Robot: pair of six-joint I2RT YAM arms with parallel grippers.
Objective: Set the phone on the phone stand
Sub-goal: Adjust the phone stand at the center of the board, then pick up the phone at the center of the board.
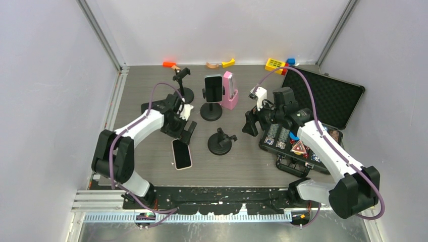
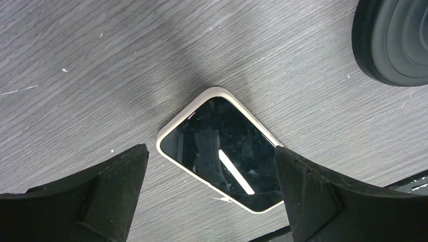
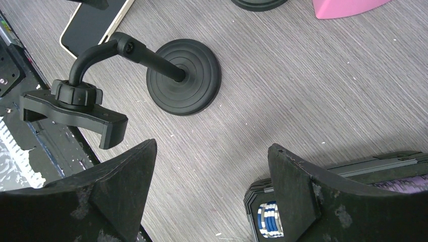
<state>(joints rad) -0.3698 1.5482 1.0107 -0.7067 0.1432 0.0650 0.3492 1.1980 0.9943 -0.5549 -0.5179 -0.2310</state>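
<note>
Hardly begun: the cream-cased black phone (image 1: 181, 154) lies flat on the grey table (image 1: 252, 164) beneath the spread, empty left jaws; right jaws also released, black round-based stand (image 1: 220, 142) bare.

two arms, same build: left arm (image 1: 144, 123) and right arm (image 1: 323, 143) have white link shells between bulky black joint housings. purple cable (image 1: 153, 96) loops loose along each from base to wrist. small white block (image 1: 260, 95) at each wrist. left fingers (image 2: 101, 196) matte black, wedge-shaped, clean; right fingers (image 3: 101, 201) same shape, flecked with pale scuffs.
</note>
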